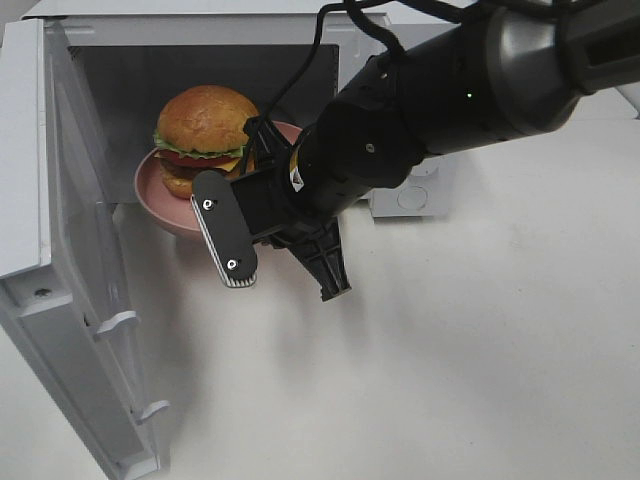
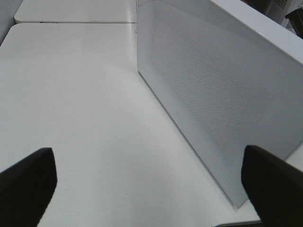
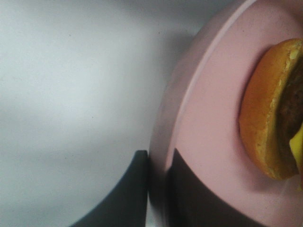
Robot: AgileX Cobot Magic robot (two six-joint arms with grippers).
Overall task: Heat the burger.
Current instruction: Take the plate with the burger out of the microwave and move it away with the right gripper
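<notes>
At the microwave's (image 1: 60, 150) open mouth, the burger (image 1: 205, 135) sits on its pink plate (image 1: 160, 195), whose rim the right end effector (image 3: 158, 189) pinches (left end effector (image 2: 147, 182) idles open beside the door). Pushing fully inside, releasing and closing remain.

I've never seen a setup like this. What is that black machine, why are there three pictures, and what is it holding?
It is a robot with two arms, each ending in a gripper. One camera looks down from above; the other two sit on the wrists. From above you see a white microwave with its door open, and a burger on a pink plate. The right gripper is shut on the plate's rim. The left gripper is open and holds nothing, facing the door on the white table.
</notes>
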